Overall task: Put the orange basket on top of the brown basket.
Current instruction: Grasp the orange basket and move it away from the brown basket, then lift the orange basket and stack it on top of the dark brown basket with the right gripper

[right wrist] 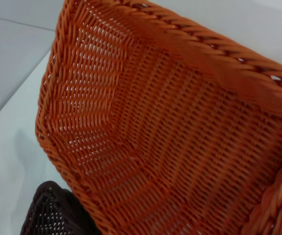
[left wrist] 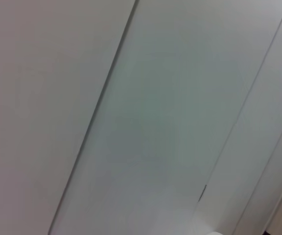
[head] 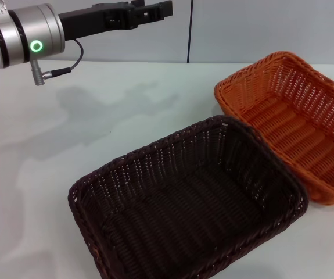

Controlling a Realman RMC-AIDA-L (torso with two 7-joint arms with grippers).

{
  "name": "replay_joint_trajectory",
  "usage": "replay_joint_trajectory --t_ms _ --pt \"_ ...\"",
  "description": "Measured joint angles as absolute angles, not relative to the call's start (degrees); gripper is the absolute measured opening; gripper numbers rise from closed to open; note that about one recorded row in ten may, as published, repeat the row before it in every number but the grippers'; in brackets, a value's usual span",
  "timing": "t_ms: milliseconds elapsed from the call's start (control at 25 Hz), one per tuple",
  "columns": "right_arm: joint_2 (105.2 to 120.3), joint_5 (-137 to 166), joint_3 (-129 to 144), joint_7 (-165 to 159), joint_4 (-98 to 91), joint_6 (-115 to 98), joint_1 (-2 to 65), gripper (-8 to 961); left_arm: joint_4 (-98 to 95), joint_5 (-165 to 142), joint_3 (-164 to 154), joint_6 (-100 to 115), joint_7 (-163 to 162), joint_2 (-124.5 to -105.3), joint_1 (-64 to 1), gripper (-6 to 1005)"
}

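The orange basket [head: 294,116] is at the right of the white table, cut off by the view's right edge. Its near left side lies against the far right rim of the brown basket [head: 190,203], which sits in the front middle. Both are empty. The right wrist view looks closely into the orange basket [right wrist: 170,132], with a corner of the brown basket [right wrist: 52,218] beside it. My right gripper does not show in any view. My left gripper [head: 154,11] is held high at the back left, far from both baskets.
The white table [head: 68,133] stretches left of and behind the baskets, up to a pale wall. The left wrist view shows only pale wall panels [left wrist: 145,117].
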State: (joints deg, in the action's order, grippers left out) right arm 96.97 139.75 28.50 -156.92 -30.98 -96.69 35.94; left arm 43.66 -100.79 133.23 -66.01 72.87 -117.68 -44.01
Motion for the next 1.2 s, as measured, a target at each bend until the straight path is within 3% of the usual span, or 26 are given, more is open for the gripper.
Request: replay_joint_trajectory --t_ms 440,560,880,1200 --pt "99.23 139.99 28.95 -153.23 -29.87 -89.97 35.53 676 42.99 -100.86 133.24 -65.63 73.49 -117.68 -44.15 827" --pt "99.95 139.98 28.99 -152.10 -29.99 -88.90 35.34 463 42.54 -100.88 133.24 -65.63 73.49 -117.64 -44.03 827" --pt "101.00 139.90 28.89 -150.61 -30.39 -86.59 34.58 354 42.43 -100.97 133.24 -65.65 73.48 -117.59 -43.46 827" --pt "103.59 137.05 28.19 -149.28 -34.05 -82.23 31.10 315 42.36 -100.93 133.24 -65.96 73.54 -117.60 -42.88 826"
